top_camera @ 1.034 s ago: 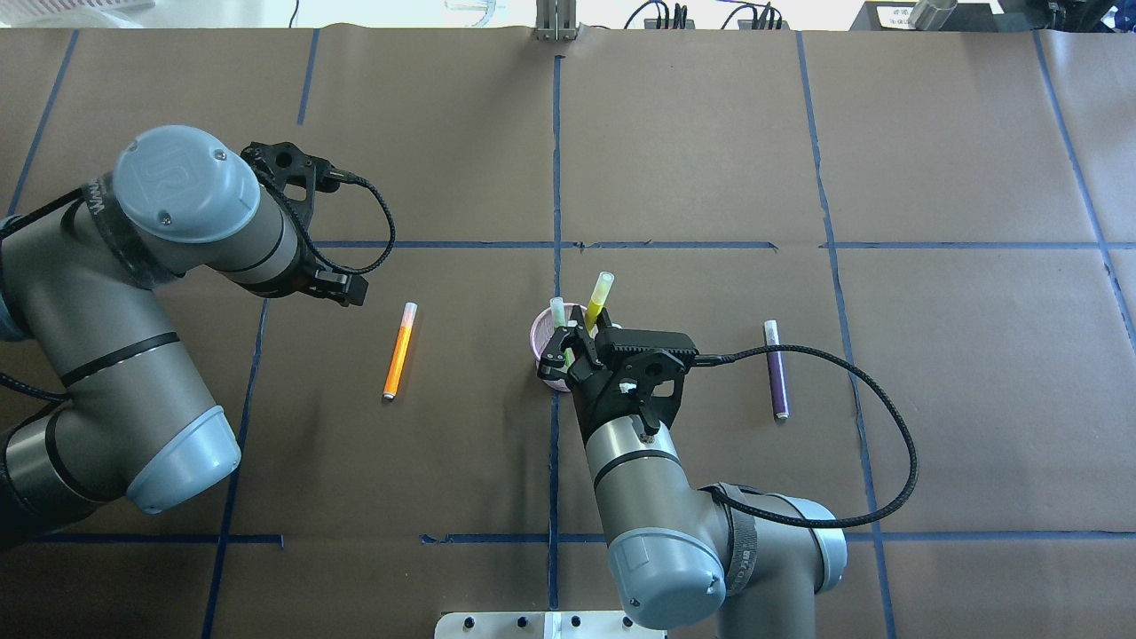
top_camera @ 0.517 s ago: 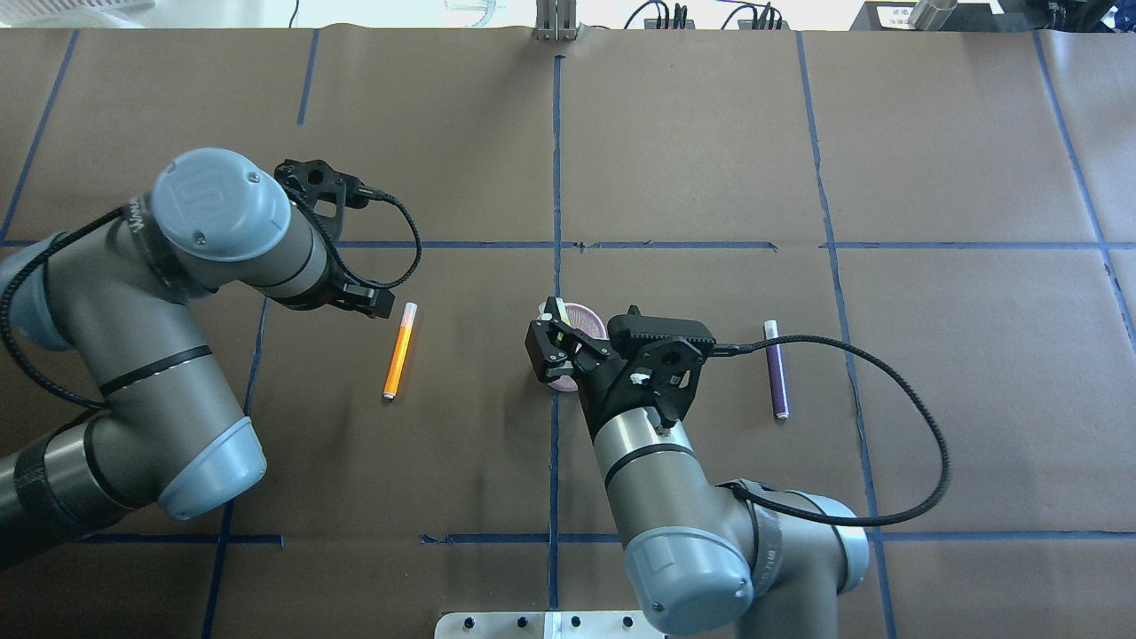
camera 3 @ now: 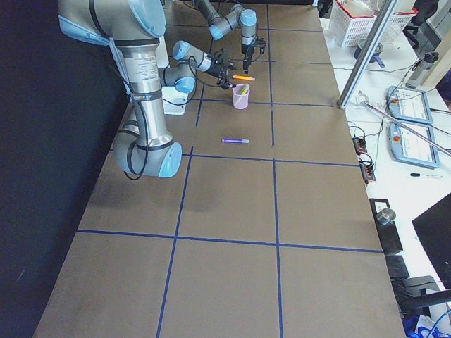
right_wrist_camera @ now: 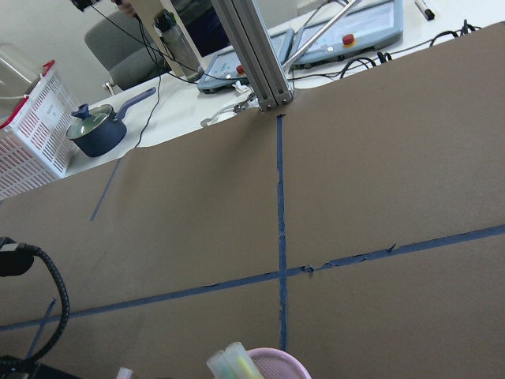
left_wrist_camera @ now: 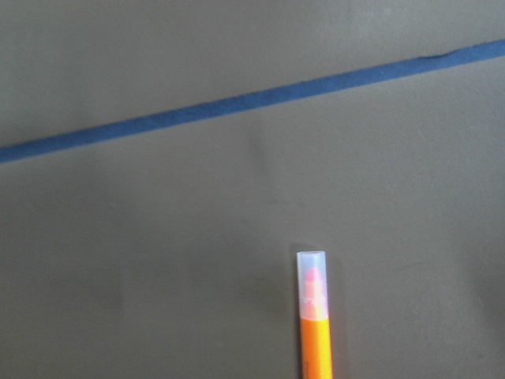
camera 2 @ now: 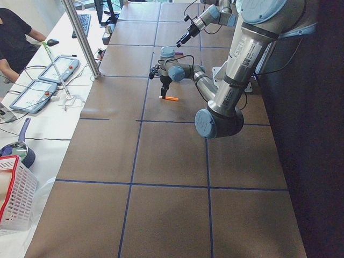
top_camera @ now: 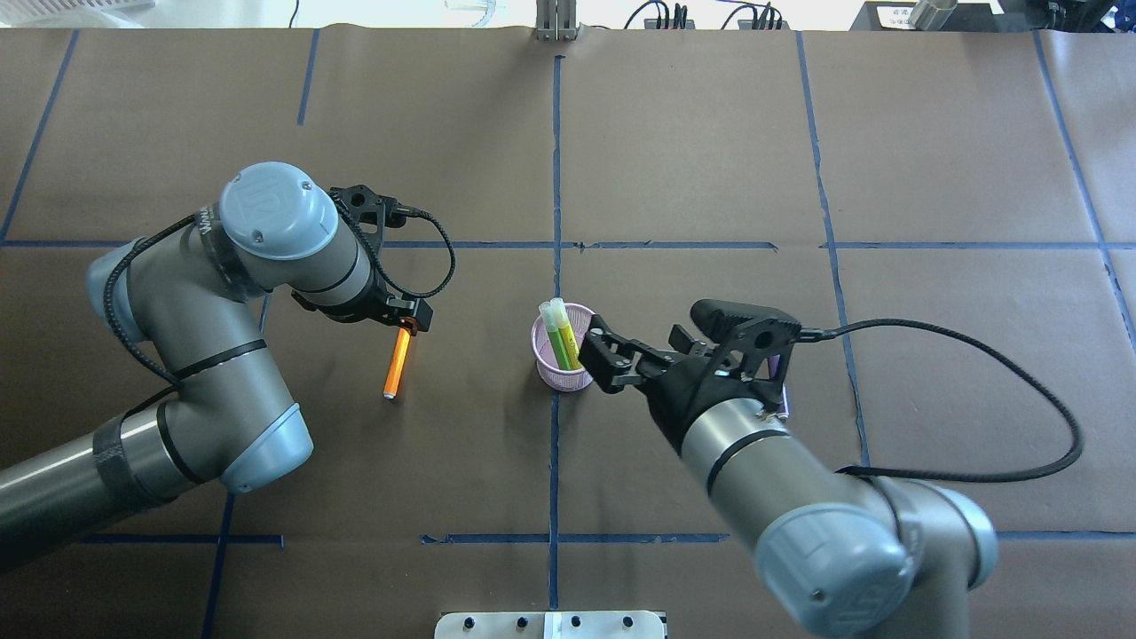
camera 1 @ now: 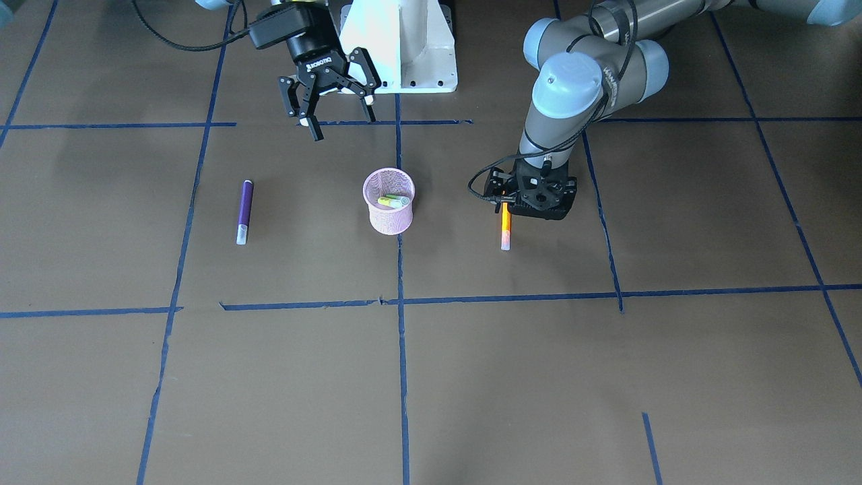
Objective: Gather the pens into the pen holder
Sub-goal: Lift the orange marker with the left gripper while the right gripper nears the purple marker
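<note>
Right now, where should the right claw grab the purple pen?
I'd take the purple pen mid-barrel, from straight above, with the right claw closing across its width. It lies flat on the table, long and slim, so its two long sides are probably the only faces to pinch.

Right hand [camera 1: 342,121] hangs open, raised; left hand [top_camera: 401,318] points straight down.
</note>
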You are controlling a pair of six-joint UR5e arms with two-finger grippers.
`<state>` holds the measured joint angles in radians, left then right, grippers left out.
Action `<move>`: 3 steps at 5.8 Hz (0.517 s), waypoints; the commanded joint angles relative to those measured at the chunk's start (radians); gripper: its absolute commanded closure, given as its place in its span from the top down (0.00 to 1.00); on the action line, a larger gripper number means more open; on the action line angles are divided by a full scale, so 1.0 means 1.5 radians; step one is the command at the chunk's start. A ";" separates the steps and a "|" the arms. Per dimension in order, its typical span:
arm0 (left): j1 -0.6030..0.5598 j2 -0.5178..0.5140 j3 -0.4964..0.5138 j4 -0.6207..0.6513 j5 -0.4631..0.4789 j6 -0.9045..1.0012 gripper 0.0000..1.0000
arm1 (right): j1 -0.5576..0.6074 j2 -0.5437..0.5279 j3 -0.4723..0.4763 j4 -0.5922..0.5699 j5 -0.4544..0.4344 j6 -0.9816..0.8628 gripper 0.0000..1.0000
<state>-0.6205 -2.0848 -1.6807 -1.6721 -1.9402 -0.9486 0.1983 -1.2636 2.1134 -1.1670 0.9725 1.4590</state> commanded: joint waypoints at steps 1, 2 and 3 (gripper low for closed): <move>0.001 -0.013 0.029 -0.012 -0.044 -0.010 0.85 | 0.115 -0.081 0.058 0.001 0.262 -0.002 1.00; 0.002 -0.015 0.041 -0.013 -0.045 -0.009 0.74 | 0.208 -0.134 0.051 -0.006 0.464 -0.017 1.00; 0.002 -0.040 0.067 -0.013 -0.045 -0.010 0.68 | 0.308 -0.161 0.029 -0.023 0.617 -0.081 1.00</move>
<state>-0.6186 -2.1182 -1.6111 -1.6914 -2.0049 -0.9625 0.5182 -1.4542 2.1796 -1.1817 1.6555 1.4083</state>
